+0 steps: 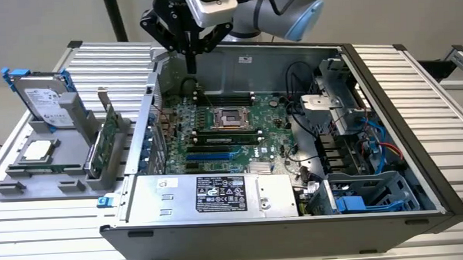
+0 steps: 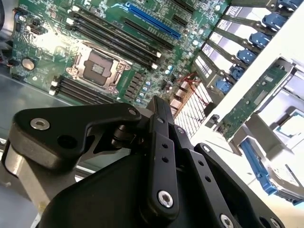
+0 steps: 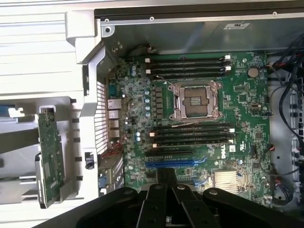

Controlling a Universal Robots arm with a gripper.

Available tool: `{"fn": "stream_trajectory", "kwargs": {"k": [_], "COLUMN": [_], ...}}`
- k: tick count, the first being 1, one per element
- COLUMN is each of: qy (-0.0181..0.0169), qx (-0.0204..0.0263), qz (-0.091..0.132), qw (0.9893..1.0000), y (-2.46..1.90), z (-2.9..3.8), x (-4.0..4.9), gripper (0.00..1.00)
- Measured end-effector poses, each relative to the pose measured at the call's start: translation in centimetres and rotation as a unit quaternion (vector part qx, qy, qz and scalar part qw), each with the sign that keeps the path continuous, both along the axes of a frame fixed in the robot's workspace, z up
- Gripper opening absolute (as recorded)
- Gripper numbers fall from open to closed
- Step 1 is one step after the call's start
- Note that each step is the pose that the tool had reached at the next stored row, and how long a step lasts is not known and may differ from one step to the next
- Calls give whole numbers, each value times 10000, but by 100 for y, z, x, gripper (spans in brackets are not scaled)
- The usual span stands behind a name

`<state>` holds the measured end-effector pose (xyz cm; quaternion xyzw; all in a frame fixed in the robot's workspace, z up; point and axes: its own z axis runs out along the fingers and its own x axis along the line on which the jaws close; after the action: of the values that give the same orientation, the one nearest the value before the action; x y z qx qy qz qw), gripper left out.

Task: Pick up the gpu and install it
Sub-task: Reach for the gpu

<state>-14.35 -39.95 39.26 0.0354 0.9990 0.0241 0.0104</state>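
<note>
On a ribbed aluminium tabletop (image 1: 414,66), pale walls behind, one entry per item.

Computer case (image 1: 220,246): dark tower laid on its side, open face up, covering most of the tabletop's middle and the exterior view's right.

Motherboard (image 1: 224,130): green, flat on the case floor, processor socket empty, expansion slots bare.

Power supply (image 1: 210,194): silver box along the case's near edge.

Grey holder (image 1: 33,186): moulded tray on the tabletop outside the case wall, on the exterior view's left. It carries a hard drive (image 1: 41,99) with blue rails, propped upright, and a processor chip (image 1: 36,149) lying flat.

Gpu (image 1: 109,143): thin green card standing on edge in the holder's slot just beside the case wall, silver bracket uppermost. It also appears in both wrist views (image 3: 50,156) (image 2: 251,102). It sits well apart from the gripper and untouched.

Gripper (image 1: 190,66): black, pointing straight down over the case's far edge near the corner on the exterior view's left, above the motherboard. Fingers are drawn together, nothing between them, touching nothing (image 3: 166,176).
</note>
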Motion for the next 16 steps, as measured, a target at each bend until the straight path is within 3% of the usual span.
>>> {"fn": "stream_trajectory", "kwargs": {"k": [16], "qy": [0], "qx": [0], "qz": [0], "qw": [10000], "y": [-9], "z": [0], "x": [-169], "gripper": [0]}}
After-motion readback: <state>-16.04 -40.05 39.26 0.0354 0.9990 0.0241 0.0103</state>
